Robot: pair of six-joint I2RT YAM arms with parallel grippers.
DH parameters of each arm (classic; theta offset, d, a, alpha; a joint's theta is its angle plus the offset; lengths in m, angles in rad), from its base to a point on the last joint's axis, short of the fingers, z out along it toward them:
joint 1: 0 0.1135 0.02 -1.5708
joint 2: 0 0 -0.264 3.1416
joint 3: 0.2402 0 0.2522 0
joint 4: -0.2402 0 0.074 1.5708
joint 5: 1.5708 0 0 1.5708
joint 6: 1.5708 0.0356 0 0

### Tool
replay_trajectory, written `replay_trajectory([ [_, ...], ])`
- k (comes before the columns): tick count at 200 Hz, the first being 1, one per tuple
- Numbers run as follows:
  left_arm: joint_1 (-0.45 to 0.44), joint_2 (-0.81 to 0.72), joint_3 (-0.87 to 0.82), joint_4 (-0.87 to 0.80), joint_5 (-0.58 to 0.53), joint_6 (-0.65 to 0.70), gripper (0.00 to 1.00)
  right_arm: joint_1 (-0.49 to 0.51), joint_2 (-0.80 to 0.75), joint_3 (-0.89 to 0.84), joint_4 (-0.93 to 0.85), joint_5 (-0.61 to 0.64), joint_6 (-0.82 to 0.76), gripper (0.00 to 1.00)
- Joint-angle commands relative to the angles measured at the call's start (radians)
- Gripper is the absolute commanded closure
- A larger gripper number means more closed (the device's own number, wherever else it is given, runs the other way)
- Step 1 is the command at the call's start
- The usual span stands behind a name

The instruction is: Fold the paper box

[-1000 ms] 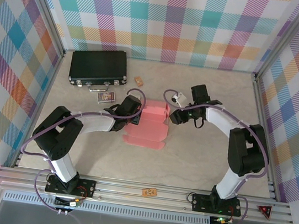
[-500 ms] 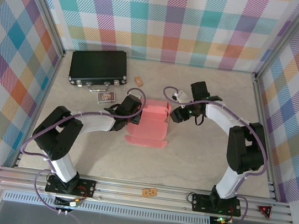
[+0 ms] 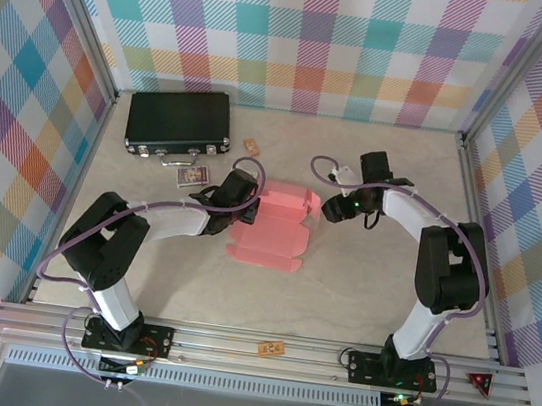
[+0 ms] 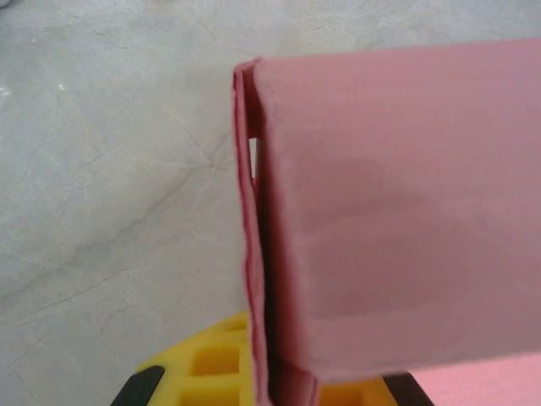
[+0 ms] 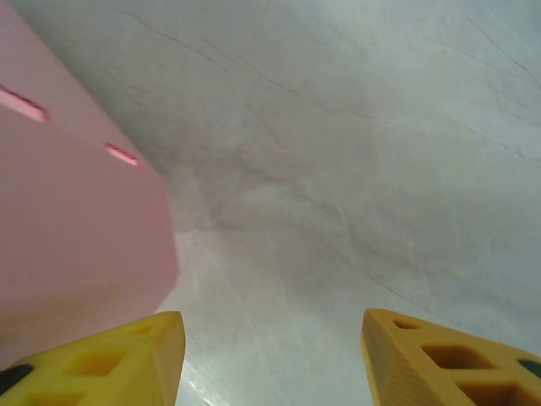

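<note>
Presently, the fingers (image 4: pixel 203 368) of the left gripper (image 3: pixel 245 212) are clenched on a doubled wall of the paper box (image 3: pixel 272 229). In the left wrist view the card edge stands upright between them. The fingers (image 5: pixel 127 351) of the right gripper (image 3: pixel 329 209) stand released with bare table (image 5: pixel 338 169) in the gap and nothing held.

From above, the box lies near the middle of the table. Its walls are partly raised toward 12 o'clock, and a flat panel still lies spread toward 6 o'clock. The left gripper holds the box at about 9 o'clock. The right gripper sits just beside the 2 o'clock corner, and whether it touches the card cannot be told.

Handling assessment: the card appears thin and light, stiff only along its creases, and readily dented or torn. It would likely slide on the smooth table unless it is anchored. The advisable hold is on a flap edge close to a scored line, not mid-panel, with the opposite side kept pinned.
</note>
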Motion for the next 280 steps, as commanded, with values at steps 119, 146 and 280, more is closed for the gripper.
replay_trajectory([
  [119,0.011,0.069,0.115,-0.09,0.069,0.008,1.0,-0.019,-0.066,-0.078,-0.046,-0.189,-0.109,0.43],
  [146,0.012,0.075,0.122,-0.099,0.071,0.01,1.0,-0.018,-0.073,-0.078,-0.037,-0.281,-0.114,0.43],
  [280,0.012,0.087,0.13,-0.094,0.099,-0.002,1.0,0.063,0.013,0.019,-0.062,-0.319,-0.056,0.46],
])
